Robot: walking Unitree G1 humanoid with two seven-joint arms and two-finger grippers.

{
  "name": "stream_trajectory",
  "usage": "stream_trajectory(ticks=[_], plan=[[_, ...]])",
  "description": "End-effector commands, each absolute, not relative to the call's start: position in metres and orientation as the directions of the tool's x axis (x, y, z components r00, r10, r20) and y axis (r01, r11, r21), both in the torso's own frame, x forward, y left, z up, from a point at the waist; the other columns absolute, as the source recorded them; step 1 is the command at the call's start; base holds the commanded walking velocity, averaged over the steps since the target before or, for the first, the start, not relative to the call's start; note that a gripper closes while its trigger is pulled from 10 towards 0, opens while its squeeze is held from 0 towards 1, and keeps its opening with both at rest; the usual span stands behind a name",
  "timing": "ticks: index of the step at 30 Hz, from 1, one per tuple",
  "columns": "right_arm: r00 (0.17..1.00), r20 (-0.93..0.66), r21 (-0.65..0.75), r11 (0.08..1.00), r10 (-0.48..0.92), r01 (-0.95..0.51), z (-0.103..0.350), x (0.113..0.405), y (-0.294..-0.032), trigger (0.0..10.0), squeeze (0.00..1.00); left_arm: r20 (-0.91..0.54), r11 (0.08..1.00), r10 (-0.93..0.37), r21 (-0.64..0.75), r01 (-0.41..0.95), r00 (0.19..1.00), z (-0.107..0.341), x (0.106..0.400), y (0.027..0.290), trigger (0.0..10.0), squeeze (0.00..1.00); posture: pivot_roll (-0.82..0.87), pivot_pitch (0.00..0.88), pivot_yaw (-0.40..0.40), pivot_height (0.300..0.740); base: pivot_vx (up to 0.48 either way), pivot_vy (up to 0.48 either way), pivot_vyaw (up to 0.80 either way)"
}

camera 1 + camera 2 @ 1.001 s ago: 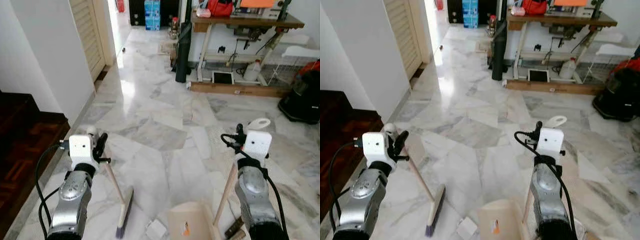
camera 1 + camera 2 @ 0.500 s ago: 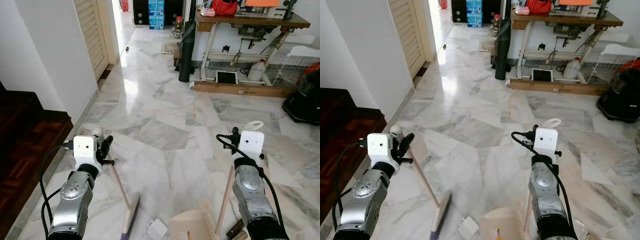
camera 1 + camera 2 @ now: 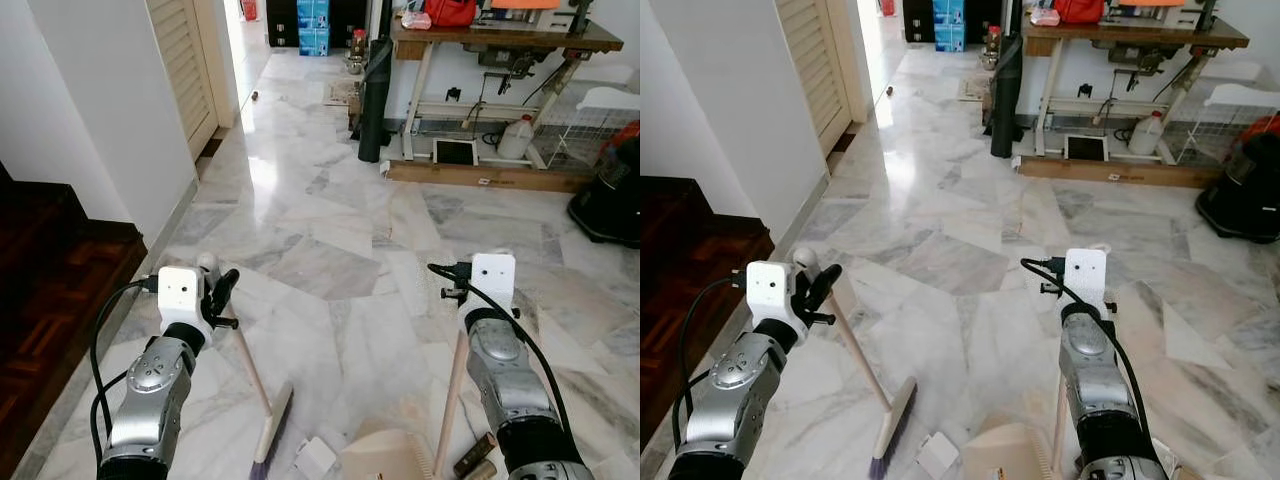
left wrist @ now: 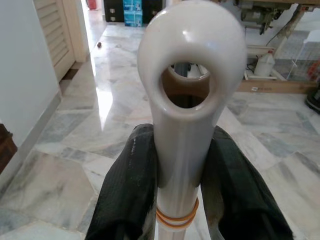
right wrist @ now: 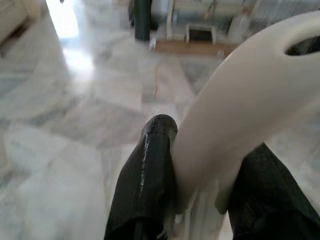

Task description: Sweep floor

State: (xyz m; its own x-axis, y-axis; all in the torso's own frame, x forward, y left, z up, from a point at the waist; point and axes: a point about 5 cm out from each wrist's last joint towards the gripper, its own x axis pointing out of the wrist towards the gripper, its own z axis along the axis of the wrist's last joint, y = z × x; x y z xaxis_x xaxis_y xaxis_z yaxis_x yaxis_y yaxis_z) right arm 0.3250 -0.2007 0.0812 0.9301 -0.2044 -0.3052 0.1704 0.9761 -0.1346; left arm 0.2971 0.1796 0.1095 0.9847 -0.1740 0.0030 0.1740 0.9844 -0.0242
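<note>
Firmly: left tool (image 4: 182,200) clamped round broom (image 3: 258,385), right tool (image 5: 200,200) round dustpan handle (image 5: 240,120).

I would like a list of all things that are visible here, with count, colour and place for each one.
broom: one, wooden handle, white cap, head on the floor, bottom centre
dustpan: one, beige, floor, right of the broom
white scrap: one, between broom and dustpan
workbench: one, brown, far right
black roll: one, upright beside the workbench
white jug: one, under the workbench
floor: grey-white marble
left gripper: black, shut on the broom
right gripper: black, shut on the dustpan handle
</note>
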Motion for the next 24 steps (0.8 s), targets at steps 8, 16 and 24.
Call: stream_trajectory(ticks=[8,16,24], plan=[[0.846,-0.509,-0.131,0.986,-0.160,0.107,0.070,0.316,-0.202,10.0,0.00,0.016,0.978,-0.205,-0.034,0.205,0.979,0.115,0.304,0.178,10.0,0.00,-0.06,0.000,0.014,0.740,0.000,0.000,0.00],[0.799,-0.589,-0.135,0.990,-0.119,0.048,0.066,0.309,-0.199,10.0,0.00,0.013,0.975,-0.218,-0.039,0.219,0.976,0.114,0.304,0.176,10.0,0.00,-0.06,0.000,0.011,0.740,0.000,0.000,0.00],[0.876,-0.473,-0.155,0.987,-0.099,0.027,0.078,0.317,-0.193,10.0,0.00,0.031,0.983,-0.179,-0.022,0.180,0.983,0.116,0.305,0.180,10.0,0.00,-0.06,0.000,0.009,0.740,0.000,0.000,0.00]])
